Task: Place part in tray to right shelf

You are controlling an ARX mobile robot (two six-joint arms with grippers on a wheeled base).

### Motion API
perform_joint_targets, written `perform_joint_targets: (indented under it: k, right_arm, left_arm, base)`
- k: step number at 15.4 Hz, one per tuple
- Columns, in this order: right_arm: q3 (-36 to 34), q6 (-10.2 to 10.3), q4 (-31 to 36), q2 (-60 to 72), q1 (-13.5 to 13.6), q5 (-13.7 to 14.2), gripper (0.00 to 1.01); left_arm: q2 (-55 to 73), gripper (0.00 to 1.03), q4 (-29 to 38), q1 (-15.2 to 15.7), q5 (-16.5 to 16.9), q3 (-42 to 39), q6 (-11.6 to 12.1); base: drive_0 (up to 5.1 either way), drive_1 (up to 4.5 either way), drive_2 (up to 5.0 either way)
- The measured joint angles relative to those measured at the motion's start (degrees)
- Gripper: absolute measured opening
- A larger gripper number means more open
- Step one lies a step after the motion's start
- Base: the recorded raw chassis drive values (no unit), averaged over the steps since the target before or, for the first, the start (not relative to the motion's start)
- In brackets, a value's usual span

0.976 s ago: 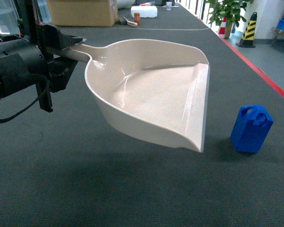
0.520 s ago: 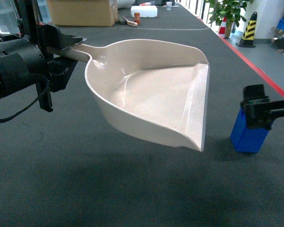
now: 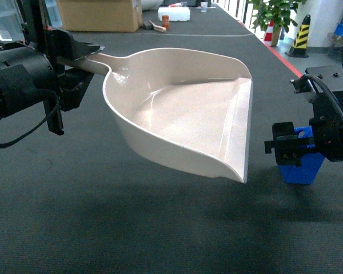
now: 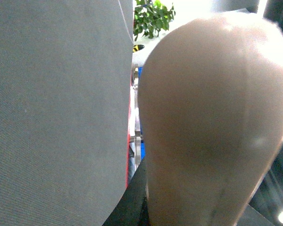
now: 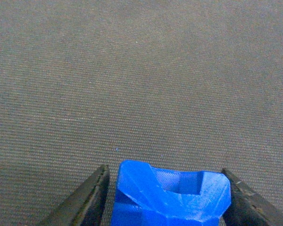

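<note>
Head view first: the right gripper [image 3: 290, 146], absent from the scene a second before and only arriving at the blue block half a second before, had come down over the part [image 3: 301, 165], which stood on the dark mat at the right, just beside the front lip of the tray [image 3: 183, 108]. The black fingers straddled the block's upper half, and the block itself had not shifted from its spot. On the left, the left gripper [image 3: 74, 57] kept the tray's handle clamped, holding the cream scoop tilted above the mat with its open mouth facing right toward the part; the tray's pose matched the earlier pictures.

Left wrist view showed little beyond the tray [image 4: 212, 122] filling the right of the picture at very close range, with grey mat on the left and a potted plant far off; the grip itself was hidden here.

Right wrist view showed the part [image 5: 172, 197] sitting between two dark fingers [image 5: 87, 200], with a thin strip of mat visible on each side, so the jaws were apart and not yet pressing. By my judgement, the arm had reached its pre-grasp station and closing on the block was the step due next, before any lift into the tray. The right shelf was partly visible at the top right of the head view.
</note>
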Motion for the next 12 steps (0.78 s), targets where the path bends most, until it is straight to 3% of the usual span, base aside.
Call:
perform_joint_targets:
  k: [2, 3, 6, 8, 9, 11, 12]
  right_arm:
    - [-0.8, 1.3, 0.7, -0.7, 0.3, -0.2, 0.52]
    - [-1.9, 1.7, -0.2, -2.4, 0.3, -0.2, 0.48]
    - [-4.3, 2.3, 0.0, -15.7, 1.1, 1.6, 0.47]
    - [-2.5, 3.7, -0.8, -26.2, 3.6, -0.1, 0.47]
    - [-1.5, 5.4, -0.9, -30.0, 5.8, -2.0, 0.47]
    - [-0.5, 11.1, -4.1, -32.5, 11.2, -7.9, 0.47]
    - [-0.5, 13.5, -4.6, -31.2, 14.2, -9.1, 0.47]
  left_arm:
    - [0.0, 0.19, 0.0, 0.0, 0.0, 0.0, 0.0]
    - [0.0, 0.19, 0.0, 0.0, 0.1, 0.0, 0.0]
    - [0.0, 0.19, 0.0, 0.0, 0.0, 0.0, 0.0]
    - [0.0, 0.19, 0.0, 0.0, 0.0, 0.0, 0.0]
    - [0.0, 0.19, 0.1, 0.0, 0.0, 0.0, 0.0]
    - [0.0, 0.19, 0.0, 0.0, 0.0, 0.0, 0.0]
    - [0.0, 0.19, 0.0, 0.0, 0.0, 0.0, 0.0]
  base:
    - [0.0, 0.00, 0.0]
    - [0.0, 0.00, 0.0]
    - [0.0, 0.00, 0.0]
    - [0.0, 0.00, 0.0]
    - [0.0, 0.00, 0.0]
    - [0.0, 0.00, 0.0]
    - [0.0, 0.00, 0.0]
